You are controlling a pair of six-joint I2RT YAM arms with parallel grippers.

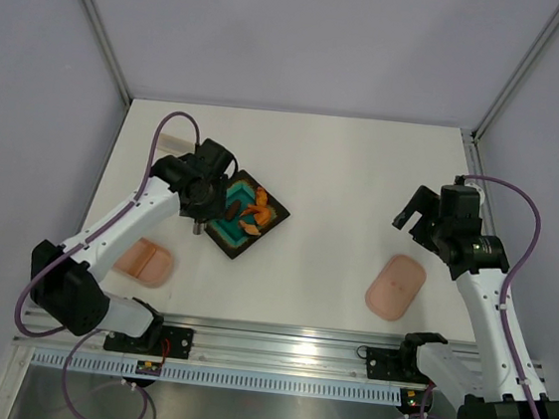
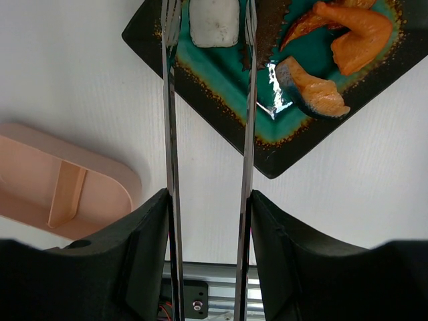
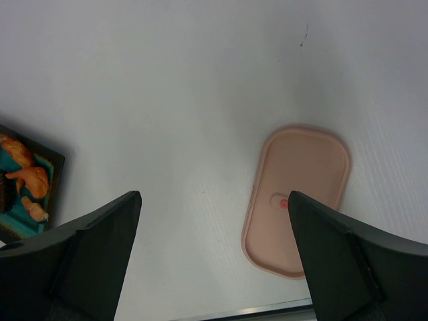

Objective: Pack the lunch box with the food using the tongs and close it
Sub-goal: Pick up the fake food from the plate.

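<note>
Left pincer (image 2: pixel 208 207) part open, clamped on both arms of tongs (image 2: pixel 171 134). Tong tips flank white food piece (image 2: pixel 214 23) on tray (image 2: pixel 267 150), top of left wrist frame. Orange pieces (image 2: pixel 358 33) upper right. Box (image 2: pixel 60 194) lower left on desk (image 2: pixel 80 80). Right pincer (image 3: pixel 212 200) wide open, empty. Lid (image 3: pixel 297 200) right of centre.
</note>
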